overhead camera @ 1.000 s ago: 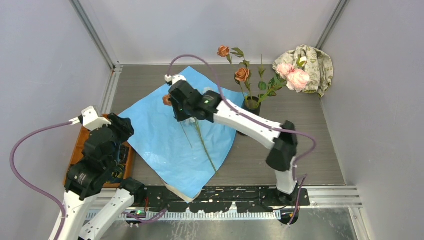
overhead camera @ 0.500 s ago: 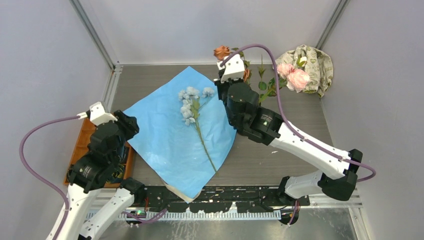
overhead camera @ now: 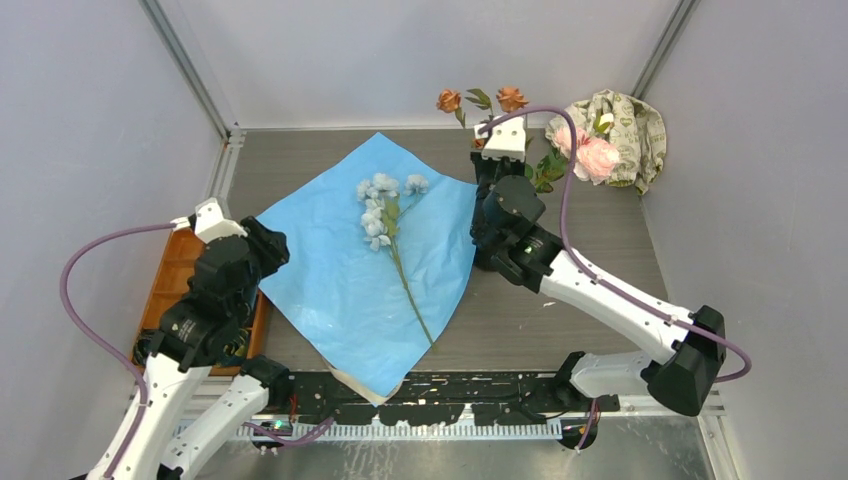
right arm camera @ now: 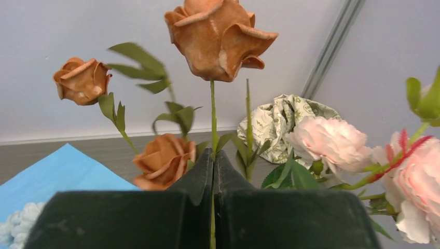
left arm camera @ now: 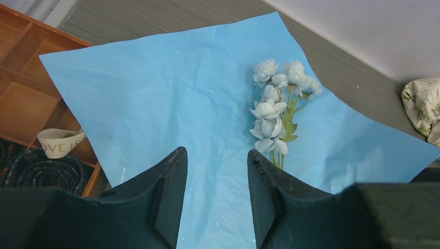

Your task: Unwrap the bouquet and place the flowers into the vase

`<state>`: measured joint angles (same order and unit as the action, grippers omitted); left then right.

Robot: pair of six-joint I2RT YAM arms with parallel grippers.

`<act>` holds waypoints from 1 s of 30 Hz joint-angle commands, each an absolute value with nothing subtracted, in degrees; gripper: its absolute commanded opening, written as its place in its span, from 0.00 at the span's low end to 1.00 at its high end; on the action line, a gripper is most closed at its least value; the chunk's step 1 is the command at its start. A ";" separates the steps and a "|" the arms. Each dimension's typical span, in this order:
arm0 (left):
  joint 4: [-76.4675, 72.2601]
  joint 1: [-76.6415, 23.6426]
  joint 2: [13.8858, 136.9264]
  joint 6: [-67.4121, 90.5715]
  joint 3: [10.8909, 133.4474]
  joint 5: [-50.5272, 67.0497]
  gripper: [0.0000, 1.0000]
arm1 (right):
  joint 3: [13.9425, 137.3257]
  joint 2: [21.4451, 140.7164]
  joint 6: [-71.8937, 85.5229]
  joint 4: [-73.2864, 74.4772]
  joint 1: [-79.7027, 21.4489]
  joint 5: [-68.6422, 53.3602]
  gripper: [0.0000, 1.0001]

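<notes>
Right gripper (right arm camera: 212, 154) swung from paper (overhead camera: 330, 260) to 1 o'clock, clamping orange rose (right arm camera: 218, 36) by its stem; lower it plumb into vase hidden beneath; left gripper (left arm camera: 215, 176) gapes empty.

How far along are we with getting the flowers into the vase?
Done: blue paper lies open and flat; pink flowers and orange-brown roses stand upright at the back, the vase hidden behind the right arm. In hand: right jaws shut on an orange-brown rose stem. Remaining: the pale blue stem on the paper; left jaws open.
</notes>
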<state>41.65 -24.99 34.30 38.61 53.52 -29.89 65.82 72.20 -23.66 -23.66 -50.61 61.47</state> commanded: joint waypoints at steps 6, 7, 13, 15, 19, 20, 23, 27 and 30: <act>37.71 -24.87 34.22 39.46 52.74 -29.47 0.47 | 62.45 68.24 -18.72 -26.79 -48.55 62.05 0.01; 37.65 -24.87 34.27 39.52 52.66 -29.46 0.47 | 61.65 67.90 -17.82 -26.46 -48.52 61.98 0.01; 37.12 -24.87 34.54 39.96 51.96 -28.79 0.47 | 57.03 66.29 -12.84 -24.66 -47.93 61.52 0.01; 36.92 -24.87 34.71 40.15 51.73 -28.39 0.47 | 55.45 65.96 -11.76 -24.59 -47.74 61.46 0.01; 36.58 -24.87 34.99 40.51 51.34 -27.91 0.46 | 53.04 65.76 -8.90 -23.24 -47.46 61.26 0.01; 36.56 -24.88 34.99 40.56 51.26 -27.87 0.46 | 52.60 65.70 -7.98 -22.64 -47.51 61.26 0.01; 36.48 -24.88 35.10 40.61 51.24 -27.71 0.46 | 51.44 65.04 -3.04 -18.20 -47.46 60.64 0.01; 36.19 -24.87 35.22 40.86 50.92 -27.55 0.46 | 49.65 63.96 3.68 -12.17 -47.46 58.62 0.01; 35.37 -24.87 35.54 41.12 50.10 -26.77 0.46 | 48.12 63.66 6.65 -10.25 -47.46 57.44 0.08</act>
<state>39.31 -24.99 35.14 40.32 50.96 -27.77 49.25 65.76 -0.67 -13.45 -47.59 59.18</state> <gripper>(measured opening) 0.465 0.048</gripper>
